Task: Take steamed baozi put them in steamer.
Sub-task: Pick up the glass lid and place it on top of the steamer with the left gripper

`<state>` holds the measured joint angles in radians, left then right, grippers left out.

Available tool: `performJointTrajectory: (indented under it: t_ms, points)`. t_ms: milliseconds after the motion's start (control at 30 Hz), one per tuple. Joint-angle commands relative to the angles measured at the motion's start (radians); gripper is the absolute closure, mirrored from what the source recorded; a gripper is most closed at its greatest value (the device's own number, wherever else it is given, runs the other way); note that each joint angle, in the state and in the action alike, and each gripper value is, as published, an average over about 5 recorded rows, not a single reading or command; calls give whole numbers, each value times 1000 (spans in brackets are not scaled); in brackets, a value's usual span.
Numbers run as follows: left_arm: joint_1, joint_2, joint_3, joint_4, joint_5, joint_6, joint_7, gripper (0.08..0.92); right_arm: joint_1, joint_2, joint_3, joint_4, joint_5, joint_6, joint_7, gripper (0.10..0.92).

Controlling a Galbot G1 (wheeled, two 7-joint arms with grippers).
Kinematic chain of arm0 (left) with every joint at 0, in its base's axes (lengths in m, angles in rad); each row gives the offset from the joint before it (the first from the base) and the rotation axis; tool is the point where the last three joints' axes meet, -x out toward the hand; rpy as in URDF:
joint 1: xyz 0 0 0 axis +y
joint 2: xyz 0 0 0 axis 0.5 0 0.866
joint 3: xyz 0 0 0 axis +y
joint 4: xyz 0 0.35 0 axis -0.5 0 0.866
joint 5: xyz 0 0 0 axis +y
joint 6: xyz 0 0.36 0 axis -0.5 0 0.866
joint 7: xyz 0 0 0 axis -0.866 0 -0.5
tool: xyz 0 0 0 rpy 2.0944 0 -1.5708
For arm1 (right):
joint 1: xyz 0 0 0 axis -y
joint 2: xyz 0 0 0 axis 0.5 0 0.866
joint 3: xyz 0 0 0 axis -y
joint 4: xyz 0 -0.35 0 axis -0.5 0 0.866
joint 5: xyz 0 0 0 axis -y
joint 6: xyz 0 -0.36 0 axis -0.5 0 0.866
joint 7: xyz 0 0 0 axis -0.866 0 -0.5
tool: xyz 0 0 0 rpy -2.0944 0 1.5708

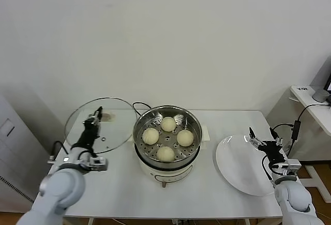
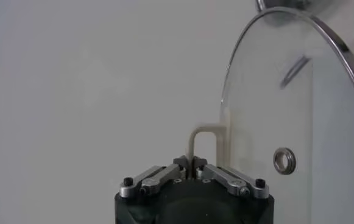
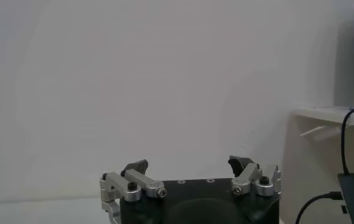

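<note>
Several cream-white steamed baozi (image 1: 168,124) lie inside the shiny steel steamer (image 1: 137,132), on its perforated floor at the middle of the table. Left of the steamer, my left gripper (image 1: 97,115) is shut on the cream handle (image 2: 204,131) of the round glass lid (image 1: 116,126). The lid stands tilted on edge and apart from the steamer. In the left wrist view the left gripper (image 2: 191,161) pinches one leg of that handle, with the glass lid (image 2: 274,109) beside it. My right gripper (image 1: 261,135) hangs open and empty over the white plate (image 1: 232,168); in its wrist view the right gripper (image 3: 189,163) holds nothing.
The steamer sits on a cream cooker base (image 1: 165,172) whose black cord (image 1: 138,106) runs off behind it. A white side table (image 1: 310,106) with a cable stands at the right. A grey cabinet (image 1: 10,147) stands at the left.
</note>
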<state>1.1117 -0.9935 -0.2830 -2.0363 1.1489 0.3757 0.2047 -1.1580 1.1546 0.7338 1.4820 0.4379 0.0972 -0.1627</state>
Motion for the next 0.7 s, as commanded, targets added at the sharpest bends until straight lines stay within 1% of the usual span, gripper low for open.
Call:
performJointTrajectory:
  t_ms: [33,133,333,700]
  points:
    - [-181,-121,307,-18,201,209,127,894,3,1,-3,-12,-5,1,0,203]
    - [-210,-168,337,3,227,217,131,894,4,3,-3,-19,-7,2,0,203]
    - [-240,-241,389,41,266,237,140,894,8,7,0,-28,-10,4,-1,203]
    - [-227,-335,437,90,344,236,156,894,10,22,5,-35,-12,7,-4,203]
